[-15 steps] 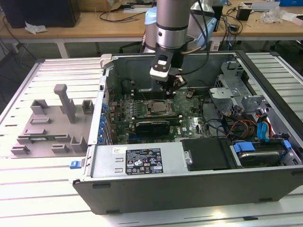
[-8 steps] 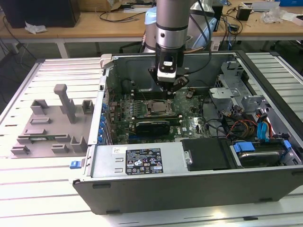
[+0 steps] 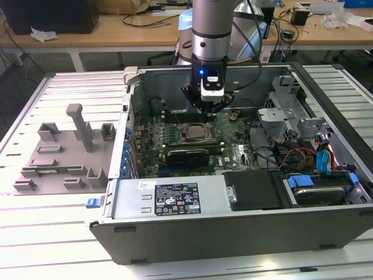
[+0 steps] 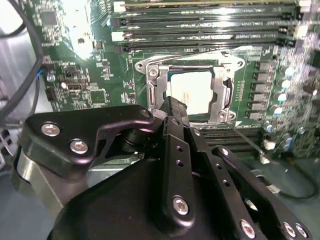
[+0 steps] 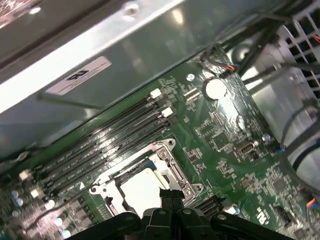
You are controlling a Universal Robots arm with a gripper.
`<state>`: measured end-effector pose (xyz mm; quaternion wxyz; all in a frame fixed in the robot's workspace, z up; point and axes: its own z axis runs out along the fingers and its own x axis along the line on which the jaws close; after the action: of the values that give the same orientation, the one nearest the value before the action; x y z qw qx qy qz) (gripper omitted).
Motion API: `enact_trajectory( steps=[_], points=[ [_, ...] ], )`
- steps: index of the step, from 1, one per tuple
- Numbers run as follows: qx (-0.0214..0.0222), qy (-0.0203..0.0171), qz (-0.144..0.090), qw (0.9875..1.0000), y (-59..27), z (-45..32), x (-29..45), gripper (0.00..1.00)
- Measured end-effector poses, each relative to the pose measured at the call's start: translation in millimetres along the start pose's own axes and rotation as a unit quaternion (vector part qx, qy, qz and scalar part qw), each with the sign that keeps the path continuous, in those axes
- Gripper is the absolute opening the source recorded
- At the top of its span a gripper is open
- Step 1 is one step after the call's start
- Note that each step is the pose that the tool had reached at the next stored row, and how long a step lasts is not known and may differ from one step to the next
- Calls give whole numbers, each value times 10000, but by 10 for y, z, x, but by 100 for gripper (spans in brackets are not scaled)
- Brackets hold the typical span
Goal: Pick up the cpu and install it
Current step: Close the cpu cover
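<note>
While the cpu [image 3: 194, 133] sits socketed at 6 o'clock off the hand [image 3: 207, 113], its fingers [image 5: 165, 199] are pinched together, empty; I'd check flush seating.

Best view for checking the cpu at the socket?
Second wrist view: the cpu lies within the socket frame, its silver top mostly visible and one edge hidden behind the gripper. In the first wrist view its top is a bright glare patch; in the exterior view it sits far off, below the gripper.
</note>
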<state>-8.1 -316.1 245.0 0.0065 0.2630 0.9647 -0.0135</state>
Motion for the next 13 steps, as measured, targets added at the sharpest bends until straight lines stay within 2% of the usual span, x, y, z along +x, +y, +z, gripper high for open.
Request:
enact_trajectory(
  steps=[3,4,6,8,9,10,12,13],
  points=[
    [-10,-12,-504,9987,0,5,0,11],
    [-13,-15,-664,9978,0,6,0,11],
    [-17,-19,-849,9964,0,8,0,11],
    [-21,-24,-1052,9944,0,10,0,11],
    [-23,-27,-1194,9928,0,12,0,11],
    [-27,-31,-1369,9906,0,13,0,11],
    [-31,-36,-1568,9876,0,15,0,11],
    [-34,-40,-1737,9848,0,17,0,11]
  ],
)
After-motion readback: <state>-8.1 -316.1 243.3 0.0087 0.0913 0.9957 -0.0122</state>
